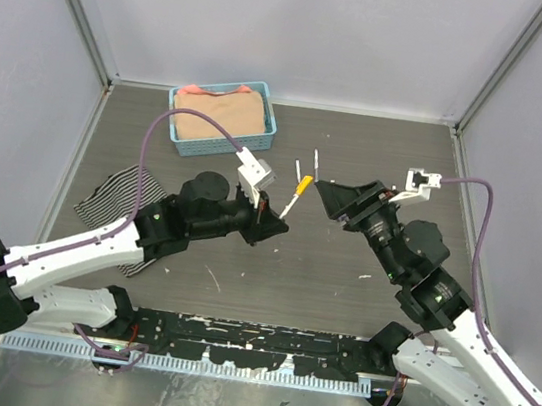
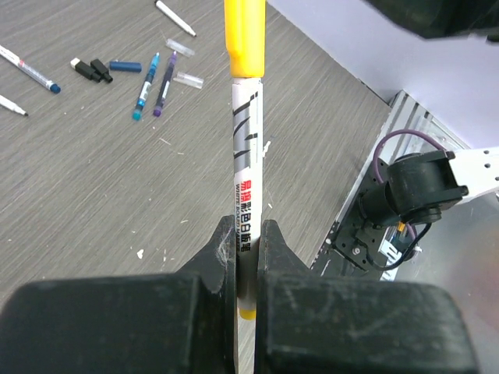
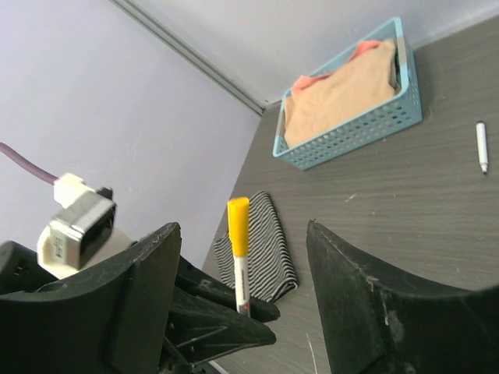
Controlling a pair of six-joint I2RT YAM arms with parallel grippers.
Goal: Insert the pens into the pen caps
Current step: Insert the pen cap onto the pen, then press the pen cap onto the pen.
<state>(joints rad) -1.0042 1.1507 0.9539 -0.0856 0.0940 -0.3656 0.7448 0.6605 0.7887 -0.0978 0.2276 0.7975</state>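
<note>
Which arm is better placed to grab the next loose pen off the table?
Right, likely: the right gripper is open and empty near loose pens, while the left gripper is shut on the yellow-capped pen.

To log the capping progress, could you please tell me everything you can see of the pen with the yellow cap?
The pen is a slim white, plastic-looking barrel with black strokes and red and black print. A yellow cap sits on its far end, and a yellow plug shows at its near end. The left gripper is shut on its lower barrel, holding it above the table. The open right gripper faces it without touching.
</note>
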